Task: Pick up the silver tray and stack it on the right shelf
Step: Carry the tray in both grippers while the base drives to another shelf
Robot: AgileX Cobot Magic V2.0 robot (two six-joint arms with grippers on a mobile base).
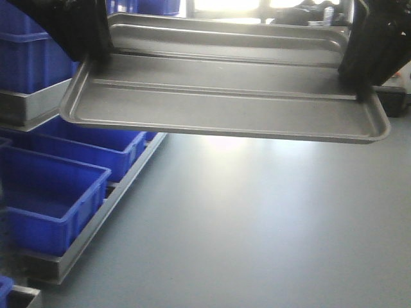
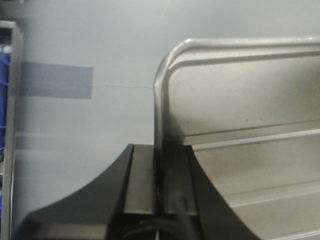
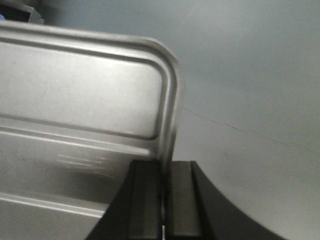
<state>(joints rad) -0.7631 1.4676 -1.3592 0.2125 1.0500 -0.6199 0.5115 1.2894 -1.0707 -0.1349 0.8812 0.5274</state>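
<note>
Grey floor [image 1: 257, 224], blue bins [image 1: 54, 205] left, silver tray [image 1: 225, 109] aloft

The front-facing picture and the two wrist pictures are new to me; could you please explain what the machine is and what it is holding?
This is a robot with two arms on a mobile base. The front-facing view looks ahead from its body: the silver tray is held in the air above a grey floor, with blue bins at the left. The other two views come from cameras on the wrists, each looking along its own gripper. In the left wrist view the left gripper is clamped on the tray's rim near a rounded corner; in the right wrist view the right gripper does the same at the opposite end.
</note>
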